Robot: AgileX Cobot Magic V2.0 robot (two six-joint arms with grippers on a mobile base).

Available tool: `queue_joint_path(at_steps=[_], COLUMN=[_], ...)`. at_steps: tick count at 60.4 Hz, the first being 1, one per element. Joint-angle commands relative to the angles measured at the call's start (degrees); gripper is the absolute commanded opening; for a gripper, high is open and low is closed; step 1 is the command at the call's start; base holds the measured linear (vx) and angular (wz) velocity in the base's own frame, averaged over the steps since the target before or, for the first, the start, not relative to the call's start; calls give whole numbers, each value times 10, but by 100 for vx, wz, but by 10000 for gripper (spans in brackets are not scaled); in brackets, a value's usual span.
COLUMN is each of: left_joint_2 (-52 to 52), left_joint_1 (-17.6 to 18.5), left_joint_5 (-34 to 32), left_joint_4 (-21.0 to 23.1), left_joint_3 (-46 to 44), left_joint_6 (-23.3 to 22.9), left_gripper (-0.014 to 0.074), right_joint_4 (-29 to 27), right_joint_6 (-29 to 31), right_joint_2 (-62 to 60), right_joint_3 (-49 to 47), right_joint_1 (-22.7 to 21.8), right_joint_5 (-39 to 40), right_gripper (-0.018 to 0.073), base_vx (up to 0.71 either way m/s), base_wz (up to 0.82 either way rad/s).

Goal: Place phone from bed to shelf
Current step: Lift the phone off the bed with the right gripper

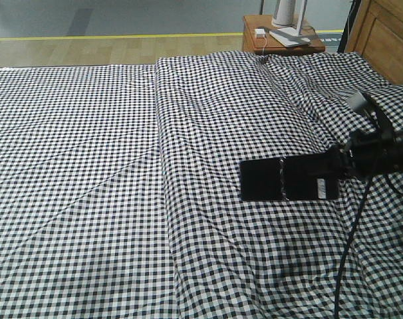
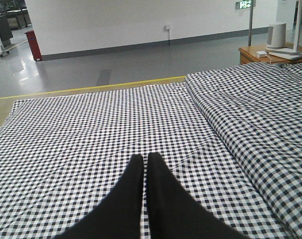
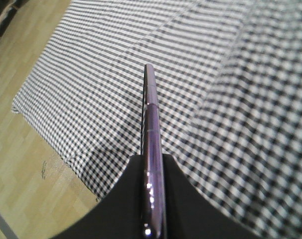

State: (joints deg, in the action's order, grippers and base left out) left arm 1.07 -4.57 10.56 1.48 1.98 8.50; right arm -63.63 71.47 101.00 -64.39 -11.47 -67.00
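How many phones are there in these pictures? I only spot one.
1. The phone is clamped at one end in the right gripper, over the right part of the checked bed. No other shows, though folds could hide one.

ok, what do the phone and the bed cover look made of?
The phone: glossy black face, probably glass, mirror-dark in the front view. Its rim: dark purple, polished, likely metal, with bright glints in the right wrist view. The bed cover: matte woven gingham cloth, judging by its wrinkles and folds.
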Motion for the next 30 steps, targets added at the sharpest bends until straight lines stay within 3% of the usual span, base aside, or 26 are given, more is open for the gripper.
queue_joint_path(at_steps=[1,30], left_joint_2=[4,4], left_joint_1=[1,1], left_joint_5=[-42,-42], left_joint_4=[5,5], left_joint_3=[-13,-13], left_joint_6=[-3,-3], left_gripper=[1,1], right_joint_4=[-59,-94], right_joint_6=[12,7], right_joint_2=[-54,-136], right_joint_3=[-10,-10], right_joint_1=[32,237], right_joint_5=[-68,-68], right_gripper=[-4,-3], base_vx=[0,0], base_wz=[0,0])
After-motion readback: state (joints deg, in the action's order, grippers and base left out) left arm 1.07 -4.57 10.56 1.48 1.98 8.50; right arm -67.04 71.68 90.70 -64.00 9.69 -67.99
